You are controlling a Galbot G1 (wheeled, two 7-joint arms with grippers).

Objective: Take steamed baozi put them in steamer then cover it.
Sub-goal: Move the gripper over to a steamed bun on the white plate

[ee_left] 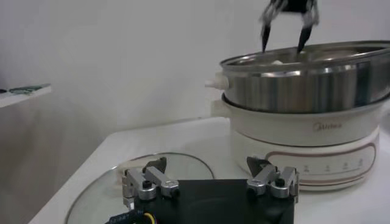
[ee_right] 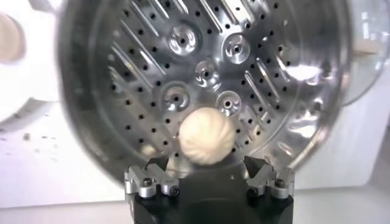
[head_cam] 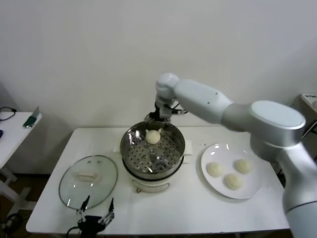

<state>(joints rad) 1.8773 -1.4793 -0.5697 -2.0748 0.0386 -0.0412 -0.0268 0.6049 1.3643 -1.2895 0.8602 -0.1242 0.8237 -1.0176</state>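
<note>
Worktop [head_cam: 198, 218]: white, carrying all items. Steamer [head_cam: 130, 166]: centre, uncovered, perforated tray exposed. Lid [head_cam: 88, 181]: glass, flat on the worktop to the steamer's left. Plate [head_cam: 210, 184]: to the steamer's right, holding three baozi [head_cam: 214, 169]. A fourth baozi [head_cam: 153, 137] rests on the tray near the far rim.

Right claw [head_cam: 159, 119]: open, above the far rim, with the tray baozi directly beneath it and not gripped. Left claw [head_cam: 95, 214]: open, idle at the near worktop edge beside the lid.

The plate baozi lie to the right of the right claw, on the right arm's side; the lid is nearer the left arm.
</note>
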